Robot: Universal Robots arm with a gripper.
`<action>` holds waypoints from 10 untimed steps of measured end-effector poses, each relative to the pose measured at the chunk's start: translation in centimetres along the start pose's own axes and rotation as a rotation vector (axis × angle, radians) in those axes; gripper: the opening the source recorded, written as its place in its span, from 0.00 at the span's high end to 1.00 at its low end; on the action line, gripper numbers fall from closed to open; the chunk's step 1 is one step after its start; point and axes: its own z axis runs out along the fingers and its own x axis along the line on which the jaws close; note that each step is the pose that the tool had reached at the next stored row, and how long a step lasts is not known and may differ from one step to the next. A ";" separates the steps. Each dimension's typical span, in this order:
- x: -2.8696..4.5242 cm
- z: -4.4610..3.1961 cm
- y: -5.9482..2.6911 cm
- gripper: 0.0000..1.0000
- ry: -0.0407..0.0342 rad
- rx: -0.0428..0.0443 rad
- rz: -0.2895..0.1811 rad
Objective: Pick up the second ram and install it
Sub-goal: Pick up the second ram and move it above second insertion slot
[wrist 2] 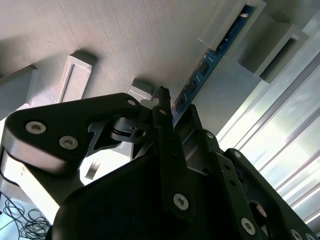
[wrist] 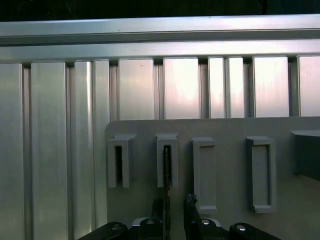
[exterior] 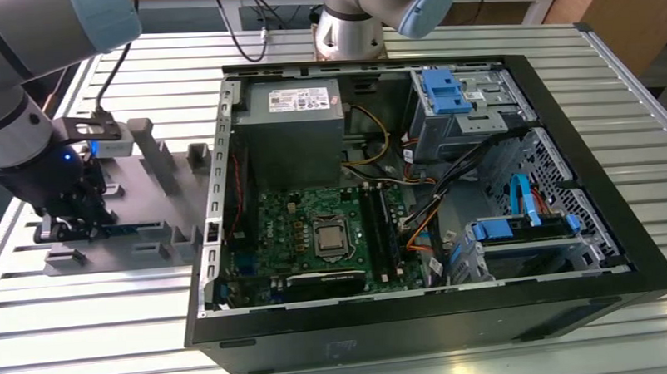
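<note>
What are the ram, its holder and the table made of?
Ram: blue circuit board carrying black chips.
Holder: matte grey plastic, likely printed, given the fine layer lines.
Table: bare ribbed metal with a bright sheen, probably aluminium.

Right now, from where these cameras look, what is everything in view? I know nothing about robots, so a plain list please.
table: one, silver slatted metal, under everything
computer case: one, black, open, middle of the table
motherboard: one, green, flat inside the case
power supply: one, grey, inside the case beside the motherboard
drive latches: at least two, bright blue, case side at the exterior view's right
cables: several, mixed colours, inside the case
holder: one, grey, slotted, exterior view's left
ram: one, blue, standing in a holder slot
robot arm: one, grey with pale blue caps
gripper: one, black, partly open, straddling the ram
</note>
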 end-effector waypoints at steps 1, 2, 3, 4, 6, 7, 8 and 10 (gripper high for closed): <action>0.00 0.01 -0.04 0.69 0.0000 0.0000 0.000; 0.00 0.01 -0.07 0.69 0.0000 0.0000 0.000; 0.00 0.02 -0.10 0.69 0.0000 -0.0001 0.000; 0.00 0.02 -0.11 0.69 0.0000 -0.0001 0.000; -0.01 0.04 -0.16 0.69 0.0000 0.0000 0.000; -0.01 0.05 -0.18 0.69 0.0000 0.0000 0.000; -0.01 0.05 -0.20 0.69 0.0000 -0.0001 0.000; -0.01 0.07 -0.24 0.69 0.0000 0.0000 0.000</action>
